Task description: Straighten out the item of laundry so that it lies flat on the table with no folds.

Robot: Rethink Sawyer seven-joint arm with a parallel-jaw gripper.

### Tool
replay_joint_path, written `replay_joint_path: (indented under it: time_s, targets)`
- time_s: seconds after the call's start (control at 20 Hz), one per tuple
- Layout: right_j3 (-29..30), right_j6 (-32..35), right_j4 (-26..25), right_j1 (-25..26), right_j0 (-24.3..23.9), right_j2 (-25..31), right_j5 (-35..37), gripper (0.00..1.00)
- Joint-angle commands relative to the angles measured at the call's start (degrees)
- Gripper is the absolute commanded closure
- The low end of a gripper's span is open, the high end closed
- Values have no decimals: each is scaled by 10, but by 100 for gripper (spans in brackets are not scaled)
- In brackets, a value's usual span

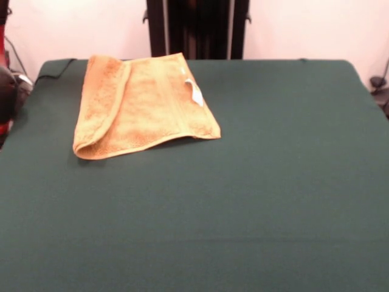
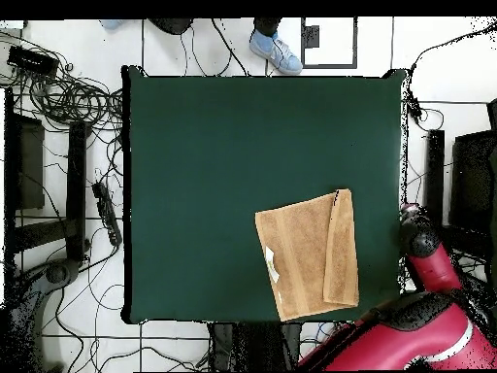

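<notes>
Overhead view: the towel (image 2: 306,254) is seen lying on the bench (image 2: 214,165), in the corner nearest the robot's base, close to the bench edge at the picture's bottom and near the edge beside the red arm (image 2: 427,254). One long strip along its side towards that arm is doubled over onto the main panel, so a narrow flap (image 2: 341,248) covers part of the cloth beneath. The small white tag (image 2: 272,264) is shown on the opposite side, next to the woven band.

From the front view the same picture is given: the towel (image 1: 143,104) is placed at the far left part of the bench (image 1: 243,201), with the folded flap (image 1: 103,103) rolled over along its left edge and a rounded crease visible at the near corner. The rest of the cloth is laid fairly smooth.

The task is judged to be partly done at most. The main panel is already flat, but one fold is left, and it must be opened outward before the towel can be called straightened.

The arm is drawn back beside the bench and is not placed over the towel. The pincer itself cannot be made out in either view, so whether it is spread or pressed together cannot be told. A person's shoes (image 2: 276,50) are seen at the far edge, beyond the bench.
</notes>
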Motion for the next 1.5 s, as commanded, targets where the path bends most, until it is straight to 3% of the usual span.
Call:
replay_joint_path:
  time_s: [0.05, 0.6, 1.5]
  targets:
    - [164, 120, 17, -171, 90, 21, 161, 0]
    - [225, 132, 19, -230, 97, 19, 183, 0]
    - [308, 220, 101, -238, 109, 77, 73, 0]
